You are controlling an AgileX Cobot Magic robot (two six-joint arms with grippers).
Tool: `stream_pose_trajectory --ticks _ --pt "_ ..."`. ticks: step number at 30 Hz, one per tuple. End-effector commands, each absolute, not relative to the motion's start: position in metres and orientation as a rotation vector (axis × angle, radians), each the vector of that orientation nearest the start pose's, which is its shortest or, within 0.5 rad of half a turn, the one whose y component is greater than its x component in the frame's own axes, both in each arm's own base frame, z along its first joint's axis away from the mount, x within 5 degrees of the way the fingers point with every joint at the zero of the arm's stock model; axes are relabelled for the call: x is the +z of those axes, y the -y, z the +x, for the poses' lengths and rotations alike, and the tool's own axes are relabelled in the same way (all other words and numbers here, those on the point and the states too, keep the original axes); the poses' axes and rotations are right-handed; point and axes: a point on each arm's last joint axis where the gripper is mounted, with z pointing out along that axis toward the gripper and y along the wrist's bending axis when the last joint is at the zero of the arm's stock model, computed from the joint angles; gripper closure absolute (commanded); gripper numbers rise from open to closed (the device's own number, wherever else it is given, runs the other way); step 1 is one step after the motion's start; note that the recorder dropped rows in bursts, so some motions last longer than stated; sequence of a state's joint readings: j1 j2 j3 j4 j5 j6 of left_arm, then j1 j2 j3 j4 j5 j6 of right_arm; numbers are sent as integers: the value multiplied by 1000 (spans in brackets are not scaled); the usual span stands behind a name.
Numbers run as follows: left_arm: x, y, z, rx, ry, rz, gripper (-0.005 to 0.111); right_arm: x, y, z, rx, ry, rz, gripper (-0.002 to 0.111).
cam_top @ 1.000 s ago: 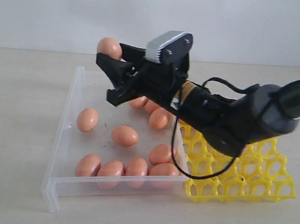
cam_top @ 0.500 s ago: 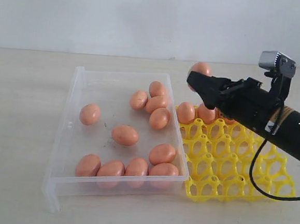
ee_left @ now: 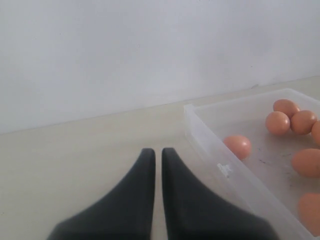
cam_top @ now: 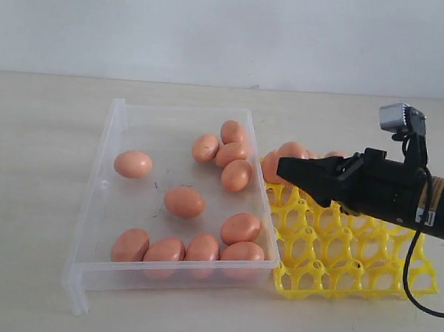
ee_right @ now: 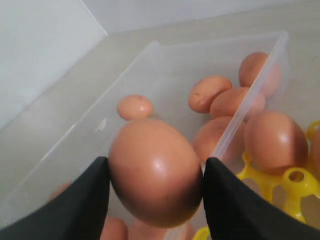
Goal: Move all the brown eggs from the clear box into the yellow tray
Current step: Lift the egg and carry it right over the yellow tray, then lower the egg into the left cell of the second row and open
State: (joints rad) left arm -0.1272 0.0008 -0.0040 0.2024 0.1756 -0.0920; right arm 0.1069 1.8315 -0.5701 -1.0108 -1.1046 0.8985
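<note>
Pinching one brown egg across its middle in the right pincer above the far-left cups of the yellow tray, probably brittle and slippery, wanting gentle pressure, with the left pincer closed and empty.

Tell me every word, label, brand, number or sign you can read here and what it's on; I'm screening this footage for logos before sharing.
No text is readable in any view.
Pale label on the right arm: too small and blurred to read.
Clear box, yellow tray, brown eggs: no print visible; the dark marks on the box floor look like scuffs, not letters.
</note>
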Motion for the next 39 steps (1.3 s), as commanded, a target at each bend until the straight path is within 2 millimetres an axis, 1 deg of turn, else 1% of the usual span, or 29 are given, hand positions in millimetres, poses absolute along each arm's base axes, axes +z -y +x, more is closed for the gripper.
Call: stream_pose_trajectory --ticks 1,3,5,8,12,17,24,29,39 --pt "198 4 56 3 -1644 166 103 135 -95 276 1014 -1944 -443 109" --pt "198 4 56 3 -1644 166 103 130 -95 277 1015 -1954 -438 109" --pt "198 4 56 3 -1644 166 103 121 -94 281 1011 -1988 -417 109" --pt "198 4 56 3 -1644 166 103 110 -96 289 1057 -1991 -387 109" --pt "198 4 56 3 -1644 166 103 105 -100 298 1135 -1940 -385 109" --pt "198 4 56 3 -1644 166 103 98 -100 304 1095 -1956 -395 109" --pt "198 4 56 3 -1644 166 103 96 -100 305 1026 -1934 -477 109" --pt "198 4 56 3 -1644 166 103 93 -99 305 1007 -1957 -484 109" --pt "198 4 56 3 -1644 166 103 93 -99 307 969 -1950 -523 109"
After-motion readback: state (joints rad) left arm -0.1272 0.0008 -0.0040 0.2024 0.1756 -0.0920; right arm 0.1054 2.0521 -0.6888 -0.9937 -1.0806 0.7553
